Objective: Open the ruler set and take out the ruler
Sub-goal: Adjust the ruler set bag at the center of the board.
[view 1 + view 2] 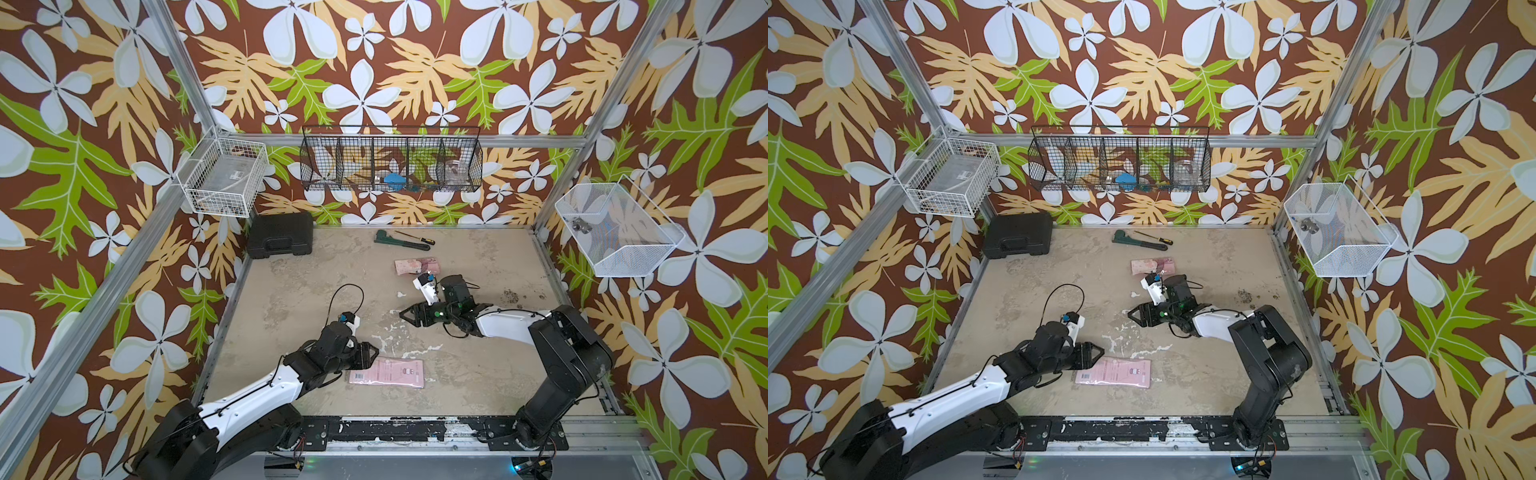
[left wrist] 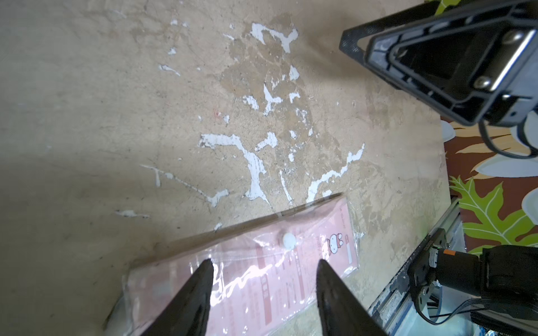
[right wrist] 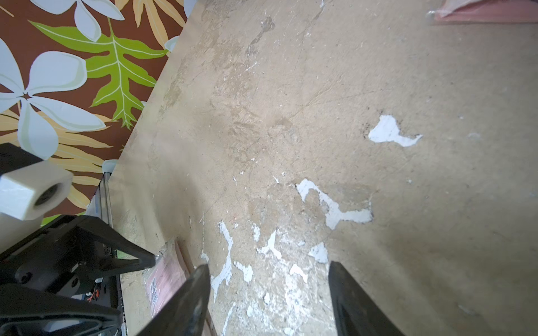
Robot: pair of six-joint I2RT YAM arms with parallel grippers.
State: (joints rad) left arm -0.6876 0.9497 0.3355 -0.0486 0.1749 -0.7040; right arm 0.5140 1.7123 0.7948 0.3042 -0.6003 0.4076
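The ruler set point(image 1: 386, 373) point(image 1: 1115, 372) is a flat clear pouch with a pink printed insert, lying near the table's front edge. A white snap button point(image 2: 289, 241) holds its flap shut. I cannot tell the ruler apart from the insert inside. My left gripper point(image 1: 374, 357) point(image 2: 263, 263) hovers over the pouch's left end, open, both fingers above the plastic with nothing between them. My right gripper point(image 1: 402, 314) point(image 3: 269, 266) is open over bare table behind the pouch, holding nothing. The pouch's corner point(image 3: 166, 276) shows beside it in the right wrist view.
A black case point(image 1: 280, 235) sits at the back left corner. A pipe wrench point(image 1: 384, 239) and a screwdriver point(image 1: 415, 237) lie at the back. A pink crumpled packet point(image 1: 415, 266) lies behind the right wrist. Wire baskets point(image 1: 224, 176) hang on the walls.
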